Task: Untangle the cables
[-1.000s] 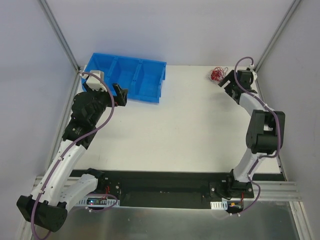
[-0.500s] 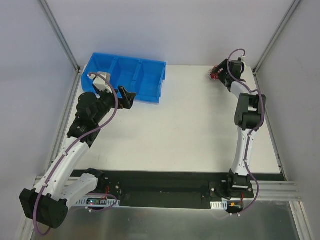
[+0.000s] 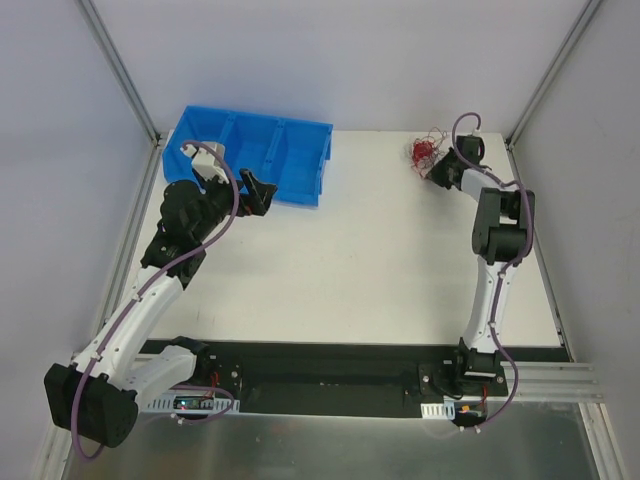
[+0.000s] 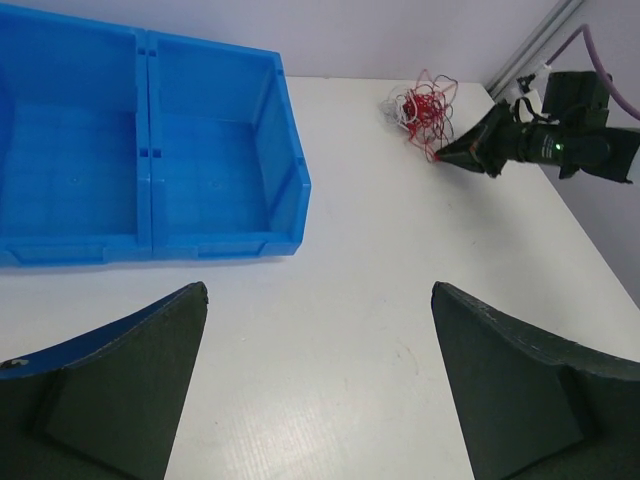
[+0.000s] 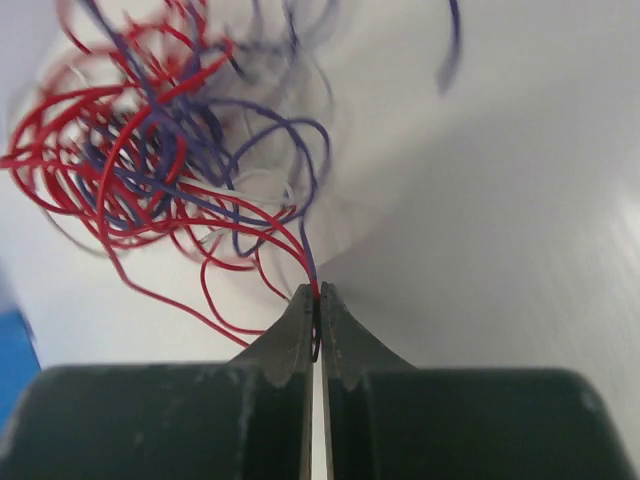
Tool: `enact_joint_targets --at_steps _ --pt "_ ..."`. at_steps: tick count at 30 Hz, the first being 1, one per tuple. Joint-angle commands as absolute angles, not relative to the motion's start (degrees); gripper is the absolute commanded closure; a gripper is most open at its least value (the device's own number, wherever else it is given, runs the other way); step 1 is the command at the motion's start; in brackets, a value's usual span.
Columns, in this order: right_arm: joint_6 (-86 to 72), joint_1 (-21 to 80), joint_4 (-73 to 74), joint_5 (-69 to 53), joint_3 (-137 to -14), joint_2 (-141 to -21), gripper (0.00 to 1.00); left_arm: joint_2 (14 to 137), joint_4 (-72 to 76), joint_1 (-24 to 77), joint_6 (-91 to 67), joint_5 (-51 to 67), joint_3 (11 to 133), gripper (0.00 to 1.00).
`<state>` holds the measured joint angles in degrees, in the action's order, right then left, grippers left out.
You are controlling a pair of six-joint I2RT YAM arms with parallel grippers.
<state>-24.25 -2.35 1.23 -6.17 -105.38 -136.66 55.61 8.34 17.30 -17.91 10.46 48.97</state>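
White table (image 3: 380, 260) filled the cell between pale grey walls. At its far left corner sat a blue bin (image 3: 295, 190), its compartments holding nothing that could be seen. Just near of the bin's right end hung the left gripper (image 3: 262, 192). Its jaws were spread wide with nothing between them, and its wrist view looked across bare surface towards the far right.

Well apart from the bin, in the far right corner, lay the cables (image 3: 424, 150). They formed one small knotted bunch of hair-thin curly wires, mostly red with purple and a little white showing through. The right gripper (image 5: 316, 310) sat just beside the bunch on its right. Its fingers were closed almost flat together, pinching a red and a purple strand where they ran out of the bunch's near edge.

Wires this fine probably weigh next to nothing and spring back when let go. A pull on one strand would likely drag the whole bunch instead of freeing that strand. The better hold looked like an outer loop or a loose end, with the other gripper pinning the knotted middle.
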Motion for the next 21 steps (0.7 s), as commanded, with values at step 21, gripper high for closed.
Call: enact_joint_targets --at_steps 21 --pt "-24.69 42.08 -6.86 -9.15 -29.72 -68.84 0.93 66.44 7.83 17.58 -30.5 25.14 53.7 0.06"
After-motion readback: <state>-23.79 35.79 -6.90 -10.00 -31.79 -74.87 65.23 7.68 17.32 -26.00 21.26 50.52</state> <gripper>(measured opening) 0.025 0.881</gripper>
